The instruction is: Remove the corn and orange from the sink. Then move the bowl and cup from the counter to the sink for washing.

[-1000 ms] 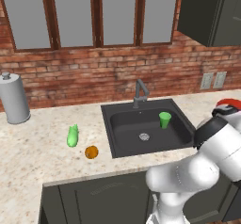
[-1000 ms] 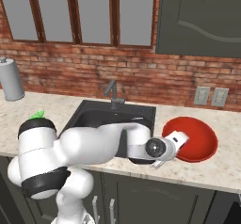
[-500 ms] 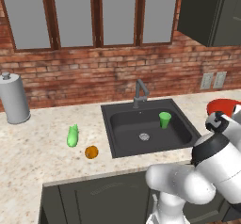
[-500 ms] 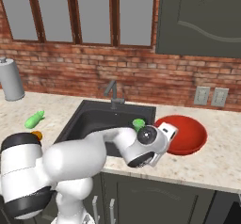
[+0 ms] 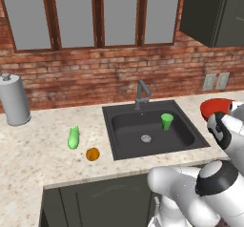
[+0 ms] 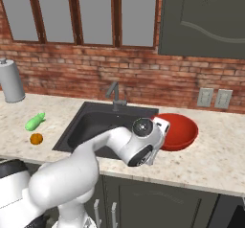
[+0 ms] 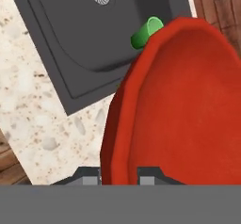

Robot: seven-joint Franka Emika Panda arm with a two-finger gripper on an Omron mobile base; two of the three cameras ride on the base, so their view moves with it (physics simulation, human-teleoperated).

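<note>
Left base view, far left of the frame: a grey cylindrical canister (image 5: 14, 100) is seen upright on the speckled counter (image 5: 43, 154) against the brick wall. Left of centre, the corn (image 5: 73, 138) is laid on the counter, with the orange (image 5: 92, 154) just beside it toward the lower right, both outside the sink (image 5: 152, 128). At centre, the dark basin is seen with its silver drain (image 5: 146, 138) and faucet (image 5: 141, 93); the green cup (image 5: 167, 121) is stood upright inside the basin, right of the drain. At the right edge, part of the red bowl (image 5: 217, 108) is seen behind the white arm.

Right base view: corn (image 6: 35, 121) and orange (image 6: 36, 138) are found at the left, the sink (image 6: 91, 124) at centre, and the bowl (image 6: 179, 131) right of centre, just past the basin's right edge.

Hand view: the bowl's rim (image 7: 115, 124) is clamped between the two fingertips of the gripper (image 7: 118, 175) at the bottom centre; the bowl (image 7: 188, 105) is seen at the right, over counter and sink corner. The cup (image 7: 146, 32) is seen at upper centre, partly hidden by the rim.
</note>
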